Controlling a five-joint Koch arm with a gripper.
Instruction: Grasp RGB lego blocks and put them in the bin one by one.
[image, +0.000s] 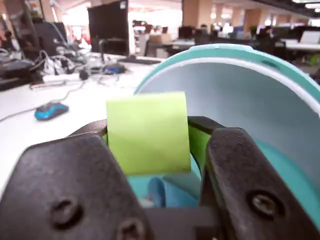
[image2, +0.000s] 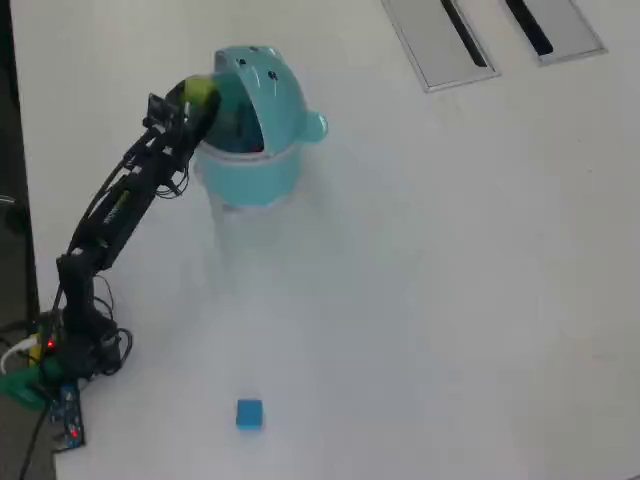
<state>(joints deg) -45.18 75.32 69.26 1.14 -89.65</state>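
Observation:
My gripper (image: 150, 131) is shut on the yellow-green lego block (image: 147, 131), which fills the middle of the wrist view. Right behind and below it is the round teal bin (image: 295, 185), its lid (image: 240, 100) flipped up and pale on the inside. From overhead, the gripper (image2: 197, 104) sits at the left rim of the bin (image2: 250, 172), with the yellow-green block (image2: 200, 92) at the opening under the raised lid (image2: 265, 85). A small red speck (image2: 258, 148) shows inside the bin. The blue lego block (image2: 249, 413) lies alone near the table's front edge.
The arm's base and wiring (image2: 60, 370) stand at the left edge of the white table. Two grey slotted panels (image2: 440, 40) are set into the table at top right. In the wrist view, a blue mouse (image: 50, 110), cables and a monitor (image: 107, 27) lie beyond.

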